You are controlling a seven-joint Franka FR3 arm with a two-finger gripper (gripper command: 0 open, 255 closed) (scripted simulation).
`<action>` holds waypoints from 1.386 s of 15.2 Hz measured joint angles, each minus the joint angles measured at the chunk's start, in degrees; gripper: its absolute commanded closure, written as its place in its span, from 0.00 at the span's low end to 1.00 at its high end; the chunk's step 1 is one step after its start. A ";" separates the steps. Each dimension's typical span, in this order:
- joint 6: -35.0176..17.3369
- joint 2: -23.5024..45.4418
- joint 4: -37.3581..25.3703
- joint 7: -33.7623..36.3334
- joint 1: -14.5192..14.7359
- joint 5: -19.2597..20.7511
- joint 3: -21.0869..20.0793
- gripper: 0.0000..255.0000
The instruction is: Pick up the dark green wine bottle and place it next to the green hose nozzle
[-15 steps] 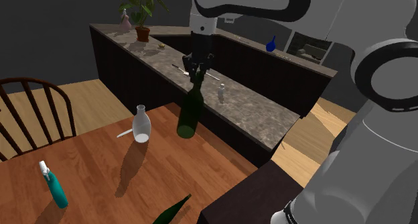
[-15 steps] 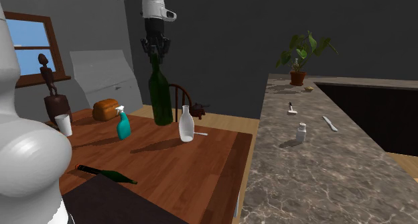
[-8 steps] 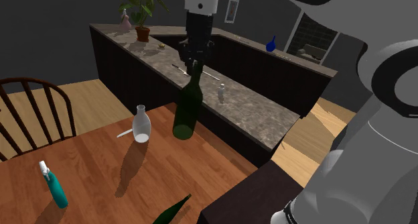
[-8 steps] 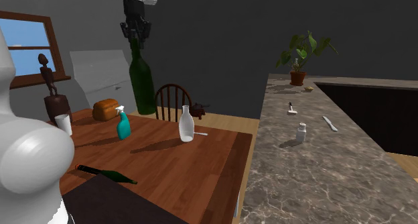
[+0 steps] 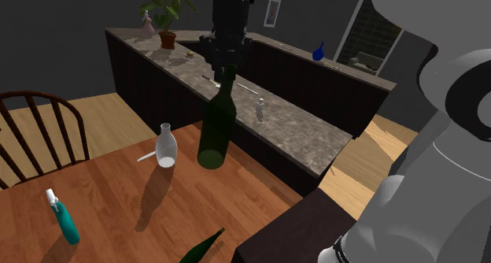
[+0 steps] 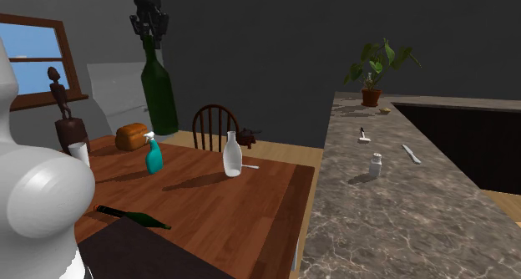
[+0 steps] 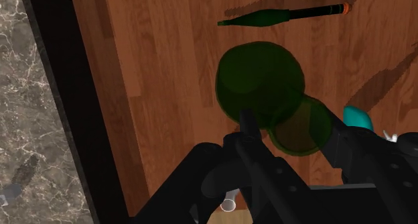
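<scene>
Over table (image 5: 102,192), wine bottle (image 5: 215,131) higher.

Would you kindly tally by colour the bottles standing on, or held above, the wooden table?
Dark green: 1, the dark green wine bottle clasped at its neck by the black two-finger gripper
White: 1, the white narrow-necked bottle
Teal: 1, the teal spray bottle with a white trigger
Total: 3
</scene>
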State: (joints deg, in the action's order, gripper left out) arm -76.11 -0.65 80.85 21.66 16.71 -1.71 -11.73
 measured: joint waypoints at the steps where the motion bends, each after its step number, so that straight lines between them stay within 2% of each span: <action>1: -0.82 -0.34 1.16 0.07 0.04 -0.07 -0.04 1.00; 21: -17.49 -4.82 22.27 -0.97 -0.11 -0.89 0.20 1.00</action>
State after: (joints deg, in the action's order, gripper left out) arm -93.59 -5.47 103.12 20.70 16.60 -2.60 -11.53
